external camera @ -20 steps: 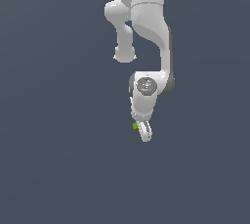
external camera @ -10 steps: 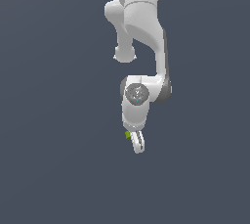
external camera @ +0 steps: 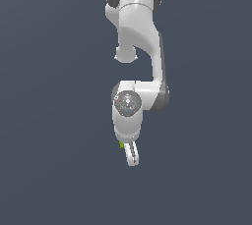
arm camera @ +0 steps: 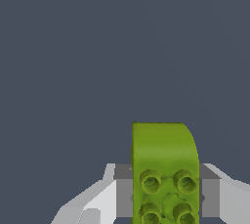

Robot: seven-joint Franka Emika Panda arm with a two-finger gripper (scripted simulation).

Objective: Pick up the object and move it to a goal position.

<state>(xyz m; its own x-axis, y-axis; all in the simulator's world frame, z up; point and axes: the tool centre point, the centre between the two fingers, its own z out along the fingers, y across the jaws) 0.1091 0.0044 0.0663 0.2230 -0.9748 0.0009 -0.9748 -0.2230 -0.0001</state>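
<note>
**Carrying the object: slip risk and item count**

Exterior view:
- Showing one white arm (external camera: 140, 47) reaching down from the top of the frame over a plain dark surface (external camera: 49, 121).
- Showing one gripper (external camera: 131, 156) at the arm's lowest end, fingers seen nearly edge-on, so not revealing the jaw gap.
- Showing one object (external camera: 121, 144) as a small green speck, touching the gripper on the exterior view's left, just beneath the wrist housing.
- Showing no goal marker.

Wrist view:
- Showing one yellow-green block (arm camera: 164, 169), rounded at one far corner, with four round dark-centred marks on the facing side.
- Sitting between two grey pads (arm camera: 123, 191), one against each side of the block; jaws closed down to the block's width and clamping it.
- Showing only dark ground beyond the block; not possible to tell the height above it.

Risks, as a judgement:
- Slipping or pivoting of the block during a fast swing or a sudden stop, owing to narrow pad contact on a small piece.
- Losing the block on any loosening of the clamp in transit.
- Missing the target, owing to no visible goal reference.
</note>
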